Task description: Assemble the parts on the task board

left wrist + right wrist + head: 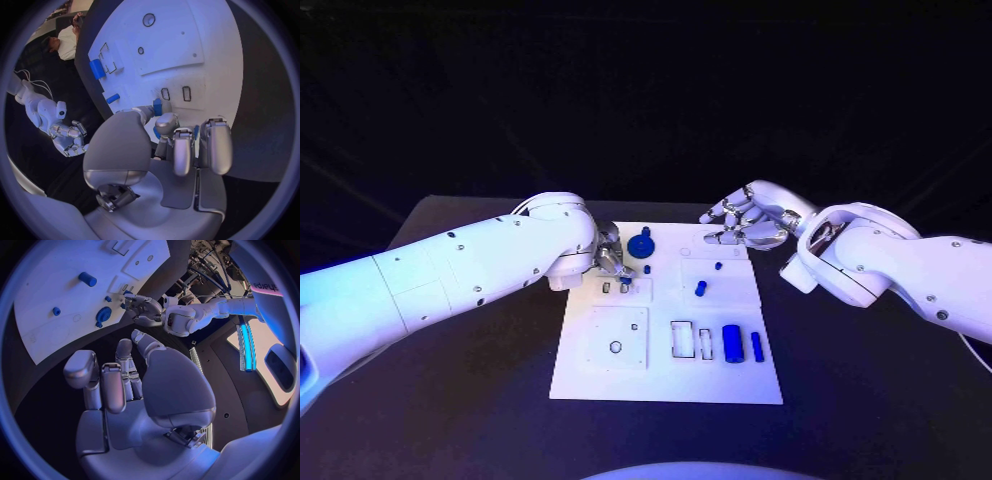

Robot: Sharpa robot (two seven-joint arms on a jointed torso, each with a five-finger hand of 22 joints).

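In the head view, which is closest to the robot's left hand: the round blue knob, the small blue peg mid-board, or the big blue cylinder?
From the left hand:
1. Round blue knob, just beside it.
2. Small blue peg, mid-board.
3. Big blue cylinder, near edge of the task board.

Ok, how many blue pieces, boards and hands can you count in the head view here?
Blue pieces clear of the hands: 6 (round one, small ones, thick cylinder, thin rod)
White board: 1
Silver hands: 2 (left hand, right hand)
Total: 9
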